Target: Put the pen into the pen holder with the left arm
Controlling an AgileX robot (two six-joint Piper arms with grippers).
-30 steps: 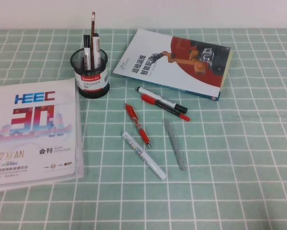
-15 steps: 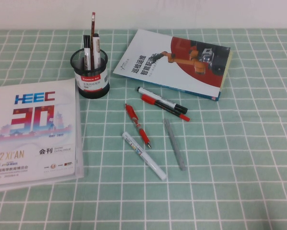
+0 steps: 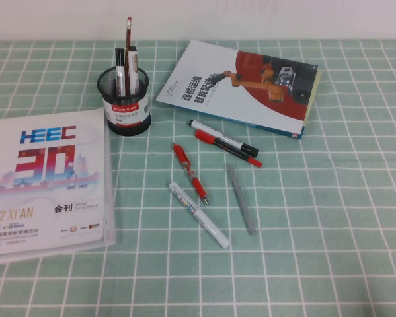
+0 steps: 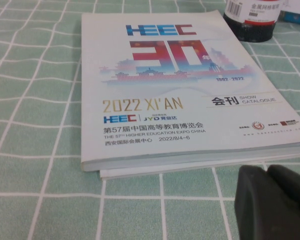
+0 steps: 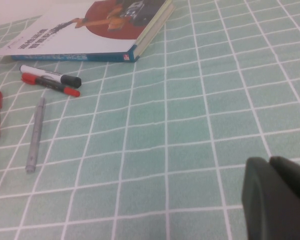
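Observation:
The pen holder (image 3: 125,103), a black mesh cup with a white and red label, stands at the back left of the table between two books. A white-barrelled, black-ended pen (image 3: 121,71) stands upright in it beside two other pens. The holder's base also shows in the left wrist view (image 4: 250,25). Neither arm shows in the high view. My left gripper (image 4: 268,172) is shut and empty, low over the cloth beside the near edge of the HEEC catalogue. My right gripper (image 5: 270,162) is shut and empty over bare cloth on the right.
The HEEC catalogue (image 3: 45,185) lies at the left and a robot book (image 3: 244,86) at the back. Loose on the green checked cloth lie an all-white marker (image 3: 198,214), a red pen (image 3: 190,172), a grey pen (image 3: 240,198), and a slim white pen (image 3: 221,138) paired with a red one (image 3: 228,148).

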